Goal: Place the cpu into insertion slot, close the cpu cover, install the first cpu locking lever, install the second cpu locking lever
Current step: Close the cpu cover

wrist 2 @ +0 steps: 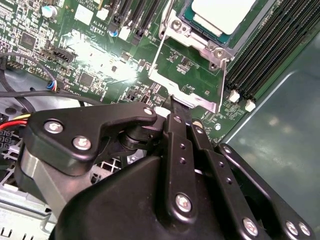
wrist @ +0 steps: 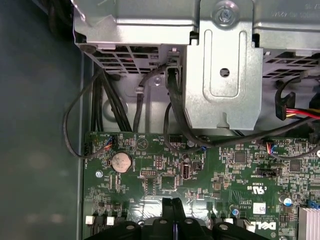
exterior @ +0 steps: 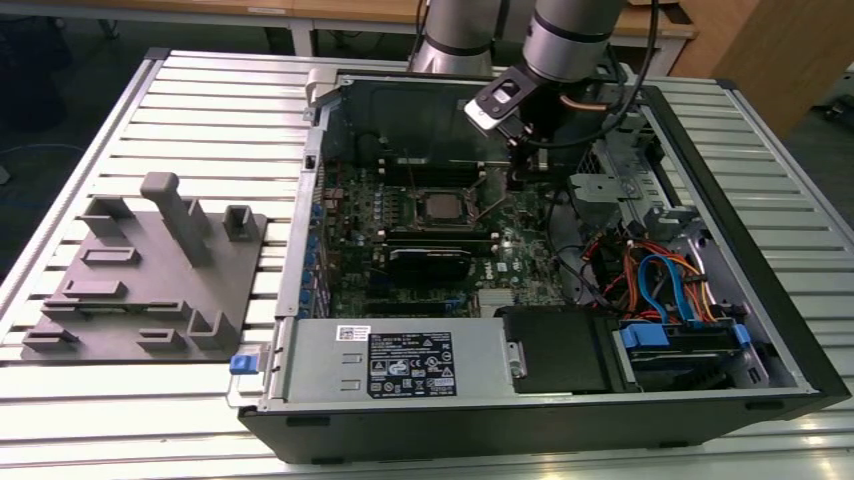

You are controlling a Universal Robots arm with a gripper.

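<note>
now the jaws, pinched shut, meet the edge of the cpu cover (wrist 2: 200, 45), memory slots (wrist 2: 272, 55) just beside

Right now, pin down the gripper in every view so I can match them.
Exterior view: gripper reaching into the open case, just to the exterior view's right of the cpu.
Second wrist view: gripper shut, tips near the cpu.
First wrist view: gripper over the motherboard.
Shared landmark: the green motherboard.

Slatted table (exterior: 200, 110), perhaps wooden desks (exterior: 350, 10)
</note>
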